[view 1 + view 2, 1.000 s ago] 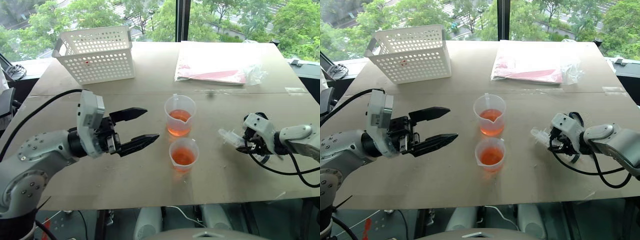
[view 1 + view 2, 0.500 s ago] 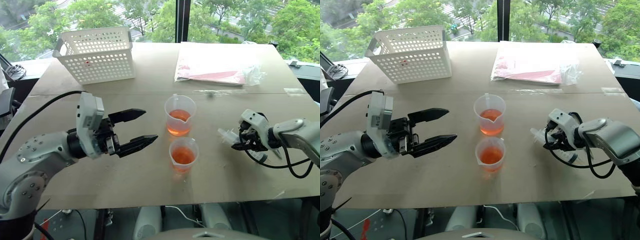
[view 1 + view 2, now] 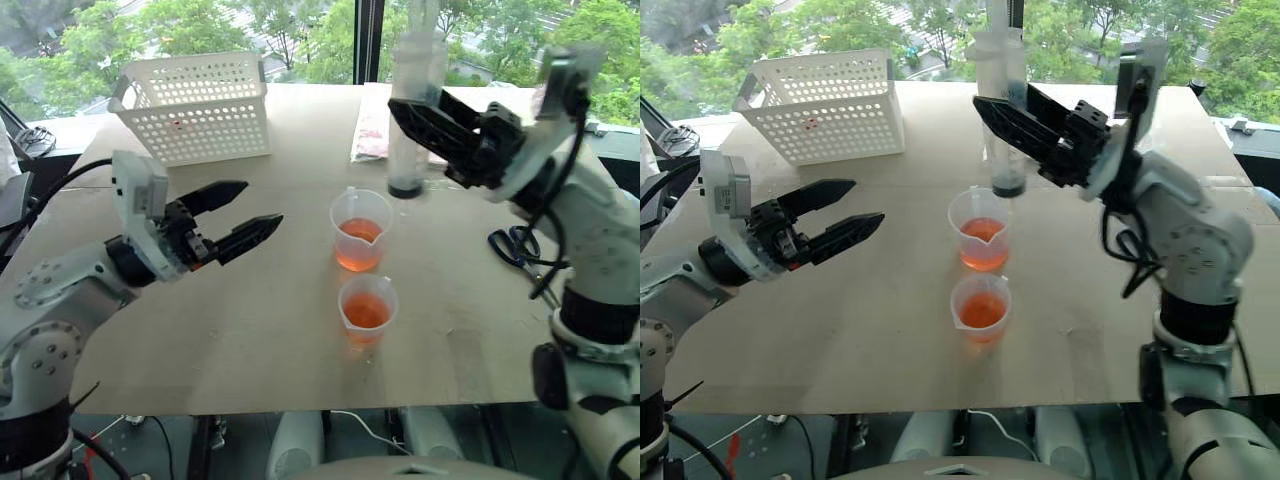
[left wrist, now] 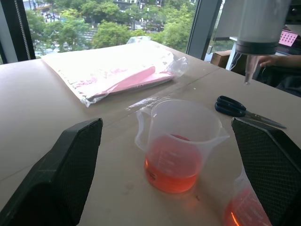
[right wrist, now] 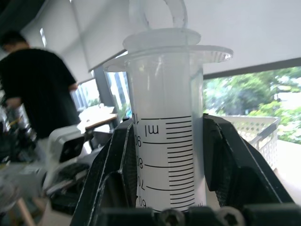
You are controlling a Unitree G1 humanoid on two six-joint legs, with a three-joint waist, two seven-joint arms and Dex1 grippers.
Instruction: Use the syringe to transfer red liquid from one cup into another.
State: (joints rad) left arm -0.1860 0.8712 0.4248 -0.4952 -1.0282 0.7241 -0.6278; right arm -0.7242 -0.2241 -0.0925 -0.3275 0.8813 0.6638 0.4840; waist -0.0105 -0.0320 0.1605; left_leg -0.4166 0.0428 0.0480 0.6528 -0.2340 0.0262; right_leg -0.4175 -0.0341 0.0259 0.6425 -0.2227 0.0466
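Syringe held upright above the spouted measuring cup.

Right gripper: jaws clenched on the syringe barrel, nozzle down, dark plunger tip low in the barrel, poised just above and behind the spouted measuring cup. That cup holds red liquid; the smaller round-rimmed cup stands just in front, also part-filled. Left gripper: jaws released, wide, empty, left of both cups. Black-handled scissors lie right on the bench.

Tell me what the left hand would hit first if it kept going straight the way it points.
Probably the spouted cup of red liquid: the left hand, fingers open, frames it dead ahead in the wrist view, though depth is unclear.
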